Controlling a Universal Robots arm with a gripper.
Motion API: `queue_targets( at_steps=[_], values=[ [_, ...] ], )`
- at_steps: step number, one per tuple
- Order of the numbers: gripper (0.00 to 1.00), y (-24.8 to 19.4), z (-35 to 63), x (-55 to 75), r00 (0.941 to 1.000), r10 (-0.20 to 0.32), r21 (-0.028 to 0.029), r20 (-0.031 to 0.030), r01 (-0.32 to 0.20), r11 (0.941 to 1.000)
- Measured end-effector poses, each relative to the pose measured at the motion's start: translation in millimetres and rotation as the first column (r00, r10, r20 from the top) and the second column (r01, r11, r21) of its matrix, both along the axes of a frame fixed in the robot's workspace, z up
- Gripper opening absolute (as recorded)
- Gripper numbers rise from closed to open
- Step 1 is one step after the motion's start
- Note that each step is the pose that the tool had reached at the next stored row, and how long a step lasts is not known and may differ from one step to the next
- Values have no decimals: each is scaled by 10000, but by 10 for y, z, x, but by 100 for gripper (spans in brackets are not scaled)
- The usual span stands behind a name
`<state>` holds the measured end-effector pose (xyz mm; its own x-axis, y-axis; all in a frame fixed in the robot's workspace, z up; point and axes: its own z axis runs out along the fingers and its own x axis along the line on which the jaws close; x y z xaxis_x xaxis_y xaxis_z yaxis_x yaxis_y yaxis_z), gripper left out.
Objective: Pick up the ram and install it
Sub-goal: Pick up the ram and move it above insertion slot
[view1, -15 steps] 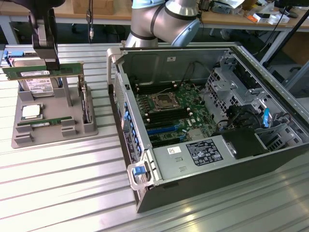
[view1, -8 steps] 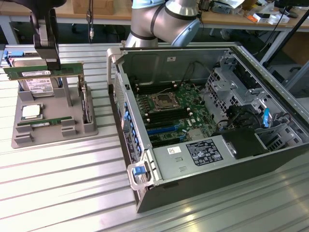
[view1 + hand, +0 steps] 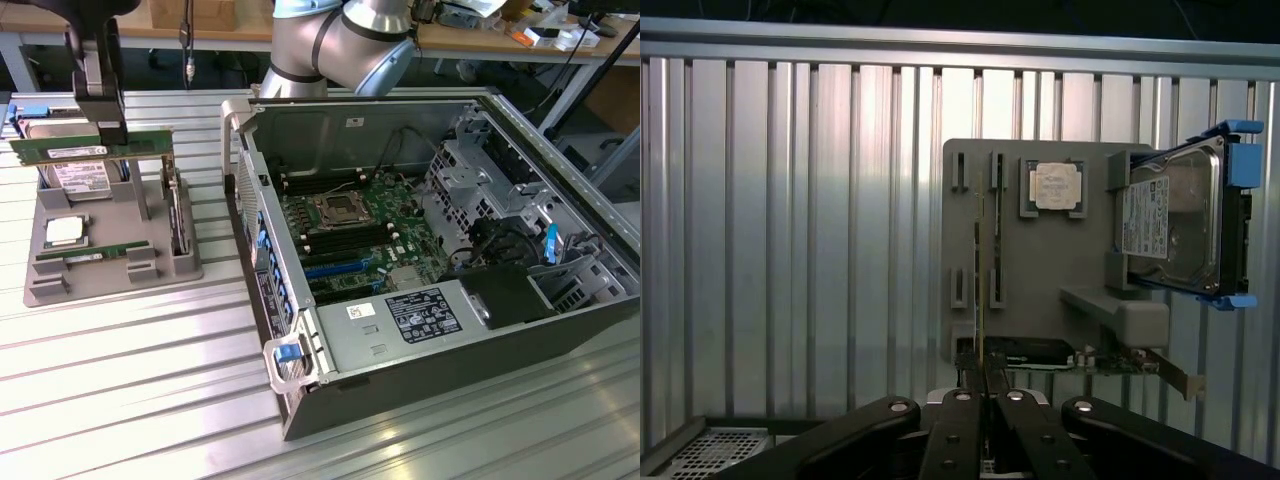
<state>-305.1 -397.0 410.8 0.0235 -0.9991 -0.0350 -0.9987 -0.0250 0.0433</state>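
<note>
Pincer (image 3: 110, 135) clenched on ram (image 3: 60, 152), above tray (image 3: 105, 282) holding processor (image 3: 64, 231), hard drive (image 3: 80, 180).

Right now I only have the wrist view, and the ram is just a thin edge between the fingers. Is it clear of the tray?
Observer: It looks so. In the exterior view the gripper holds the ram level above the gray tray, labelled face showing.
Operator: Where is the computer from there?
Observer: The open case lies on the exterior view's right of the tray, with its motherboard facing up.
Operator: Any slots in sight?
Observer: Yes, long black slots run on both sides of the processor socket.
</note>
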Motion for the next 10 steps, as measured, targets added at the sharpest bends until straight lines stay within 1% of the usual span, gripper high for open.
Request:
queue_targets(
  at_steps=[10],
  values=[
    [12, 0, 0, 24, 10000, 0, -1, -1, 0, 10000]
  ],
)
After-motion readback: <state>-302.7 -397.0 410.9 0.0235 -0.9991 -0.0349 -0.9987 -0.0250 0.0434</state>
